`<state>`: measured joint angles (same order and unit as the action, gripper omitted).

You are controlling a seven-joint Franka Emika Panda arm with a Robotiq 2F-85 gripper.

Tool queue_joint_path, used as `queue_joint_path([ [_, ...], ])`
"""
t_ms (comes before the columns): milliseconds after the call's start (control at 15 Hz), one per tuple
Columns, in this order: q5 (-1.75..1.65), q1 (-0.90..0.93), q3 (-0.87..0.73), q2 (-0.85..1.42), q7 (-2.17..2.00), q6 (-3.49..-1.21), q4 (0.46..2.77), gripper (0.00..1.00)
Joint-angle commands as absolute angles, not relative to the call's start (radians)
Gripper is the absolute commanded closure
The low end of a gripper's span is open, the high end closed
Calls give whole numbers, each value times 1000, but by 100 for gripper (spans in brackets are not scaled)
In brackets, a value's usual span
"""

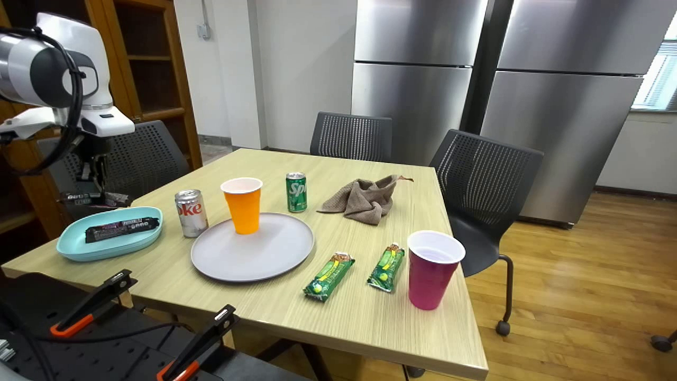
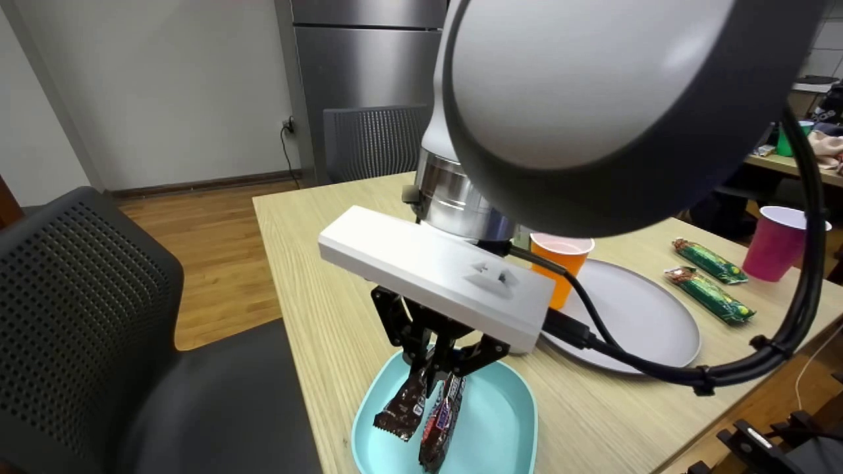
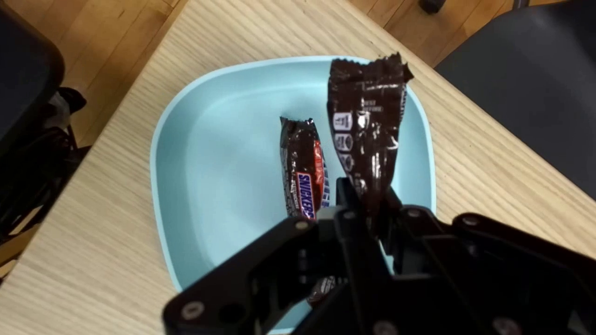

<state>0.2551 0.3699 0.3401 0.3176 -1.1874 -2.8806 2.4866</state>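
In the wrist view, our gripper (image 3: 369,200) pinches a brown packet (image 3: 365,130). At the packet's eight o'clock, the tray (image 3: 228,163) holds a Snickers (image 3: 302,177).

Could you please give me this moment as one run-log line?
gripper: pinching brown-wrapped bar | bar position: over turquoise tray | inside tray: Snickers bar lying | near tray: Coke can upright

An orange cup (image 1: 245,209) stands on a plate (image 1: 254,257).
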Motion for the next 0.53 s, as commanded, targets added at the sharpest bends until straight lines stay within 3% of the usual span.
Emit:
queue_joint_path([
  [0,278,377,342,371,-1130,-2918,2446,97],
  [467,277,383,338,416,-1088,-2965,2427,97],
])
